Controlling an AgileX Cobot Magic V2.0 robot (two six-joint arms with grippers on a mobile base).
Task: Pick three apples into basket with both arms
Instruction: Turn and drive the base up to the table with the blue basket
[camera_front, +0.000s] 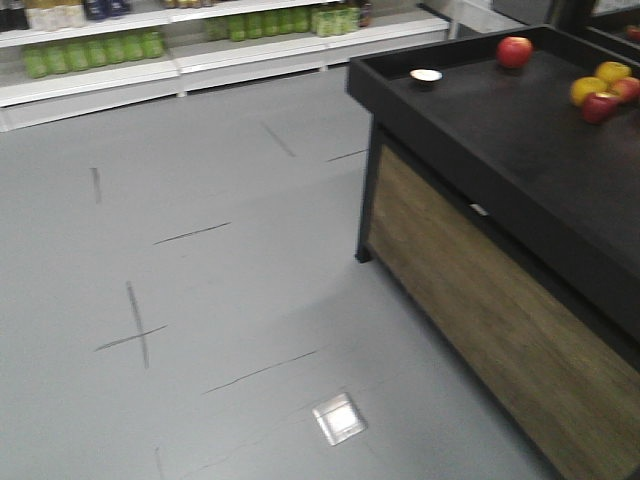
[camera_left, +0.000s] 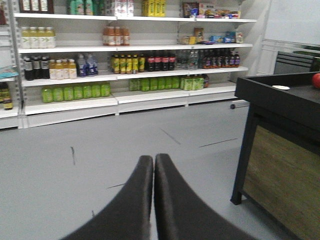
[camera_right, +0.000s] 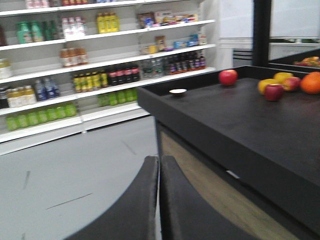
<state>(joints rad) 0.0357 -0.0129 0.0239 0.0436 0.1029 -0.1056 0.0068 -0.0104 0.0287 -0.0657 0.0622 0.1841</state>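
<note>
Upper right of the front view: black display table (camera_front: 520, 140) with a lone red apple (camera_front: 514, 51) by the far rim, a second red apple (camera_front: 600, 106) touching yellow apples (camera_front: 588, 90), and a white dish (camera_front: 426, 75) at the corner. Stocked shelves (camera_front: 150, 60) along the top. Left gripper (camera_left: 153, 161) and right gripper (camera_right: 159, 161) low in their views, fingers pressed together, holding nothing.

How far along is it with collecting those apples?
Done: nothing visible; no basket is in view. In hand: nothing; the left end effector and right end effector are shut and empty. Left: everything; the lone red apple and a second red apple sit on the black counter.
</note>
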